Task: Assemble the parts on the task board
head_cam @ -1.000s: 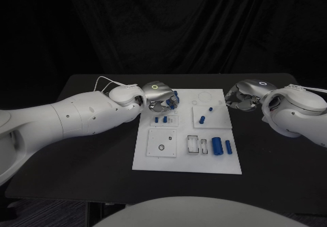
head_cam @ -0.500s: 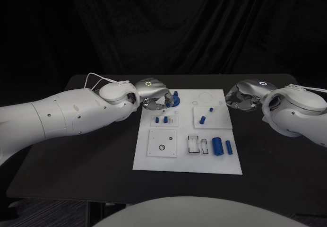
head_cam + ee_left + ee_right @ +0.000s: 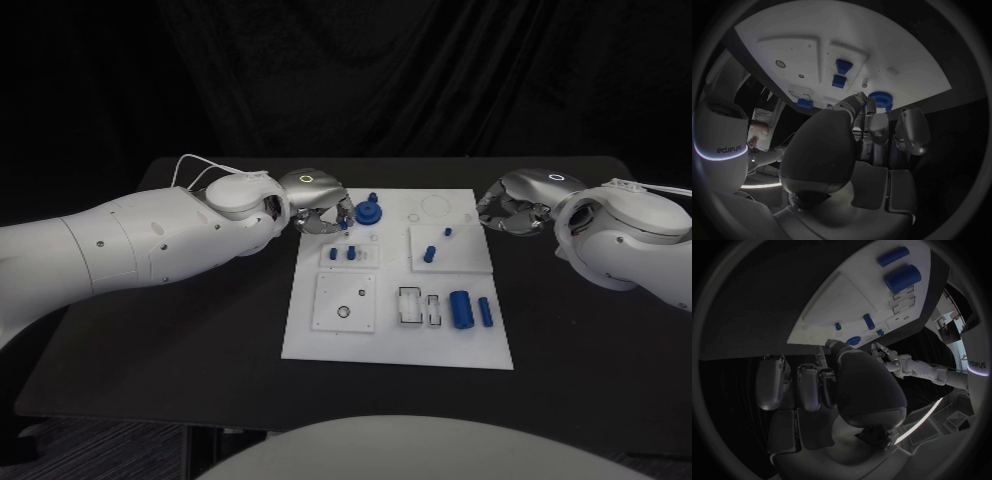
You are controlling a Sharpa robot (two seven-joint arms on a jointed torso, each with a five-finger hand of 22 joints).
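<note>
your left hand (image 3: 320, 203) sits beside the blue round part (image 3: 371, 212) on the task board (image 3: 397, 350), holding a small blue part; your right hand (image 3: 515, 208) is curled, empty.

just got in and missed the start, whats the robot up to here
It is assembling small blue parts on the white task board. The left hand is at the board's far left corner beside a round blue part standing there, holding a small blue part. The right hand hangs off the board's right edge, fingers curled, empty.
</note>
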